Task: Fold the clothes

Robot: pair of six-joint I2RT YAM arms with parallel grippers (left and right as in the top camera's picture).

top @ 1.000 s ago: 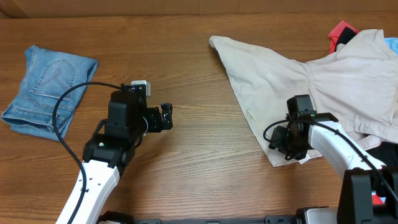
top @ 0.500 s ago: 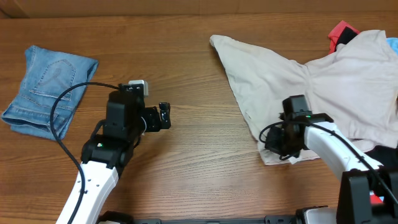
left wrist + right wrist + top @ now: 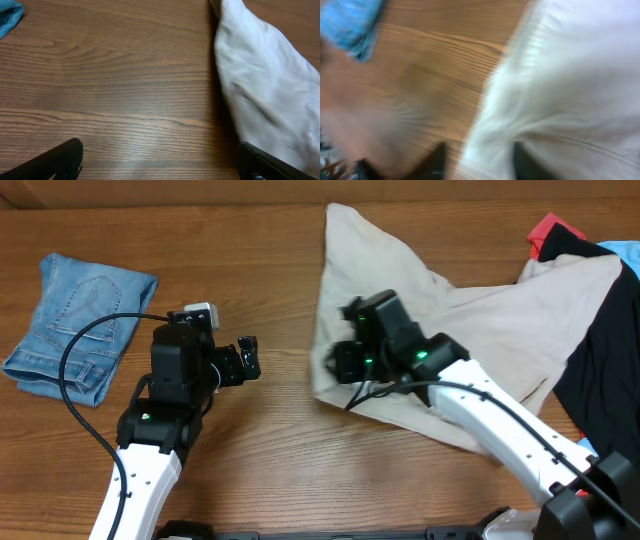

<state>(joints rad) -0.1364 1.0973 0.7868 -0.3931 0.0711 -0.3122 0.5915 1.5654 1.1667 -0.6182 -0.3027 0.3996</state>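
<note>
Right tool [image 3: 338,366] sits at the near left edge of the khaki shorts [image 3: 480,320]. My wrist view is badly blurred, but cloth fills the gap between the fingers, so I judge it to be opening and letting go of the hem. The shorts lie across the right half of the surface [image 3: 250,240], with one point reaching up towards the far edge and the left edge bunched and raised under my wrist. The step in hand, as I read it, is pulling the shorts left, off the pile, to spread them out. To do it well I would keep the hem low, travel in a straight line so the cloth lays down without a twist, and let the edge fall flat on the table. The left tool [image 3: 245,360] hovers over bare wood just beside the shorts, its fingers spread wide with nothing between them. It could pin the near corner while I pull. Further out I count one black garment [image 3: 600,350], one red piece [image 3: 552,230] and one sliver of light blue cloth [image 3: 625,250] at the right edge. One folded denim piece [image 3: 75,325] lies far left, well apart.
</note>
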